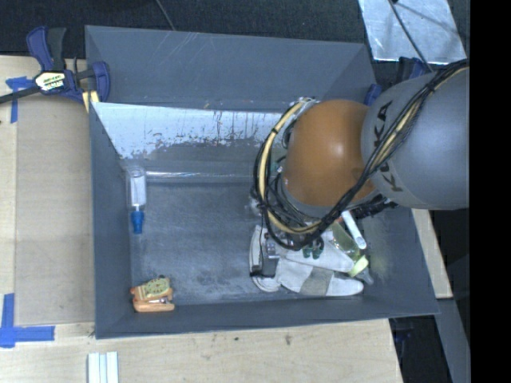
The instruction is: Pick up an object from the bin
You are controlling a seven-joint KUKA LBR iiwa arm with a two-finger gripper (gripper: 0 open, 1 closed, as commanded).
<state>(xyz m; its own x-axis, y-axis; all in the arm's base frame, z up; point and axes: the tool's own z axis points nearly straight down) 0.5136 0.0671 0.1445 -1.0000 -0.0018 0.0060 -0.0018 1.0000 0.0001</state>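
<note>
Lying at the bin's (pixel 223 70) front right, against the front wall: a white wad (pixel 323 281), flat and crumpled-looking, cloth or soft packet, can't tell which. That's the thing nearest the gripper (pixel 266 266). Gripper is down low at the wad's left end, touching or just above it; can't tell which from this angle. Claw state: can't tell, orange cover (pixel 327 154) and cables (pixel 267 174) block the view, so no call on whether anything is held.

Just right of the gripper, a stick (pixel 351 242), clear with a yellow-green end, lies tilted across the wad's top edge, yellow-green end toward the right wall. Stick and wad touch or overlap.

Orange cover sits above all that, black and yellow cables looped round its left side, grey arm (pixel 423 150) reaching in from the right over the bin's right rim.

Well apart, on the left: a tube (pixel 137 202), clear with a blue end, lying on the floor near the left wall, lengthwise back to front, blue end toward the front. Front-left corner: an orange lump (pixel 153 294) with darker bits on top, near both walls. Tube and lump are apart from each other.
</note>
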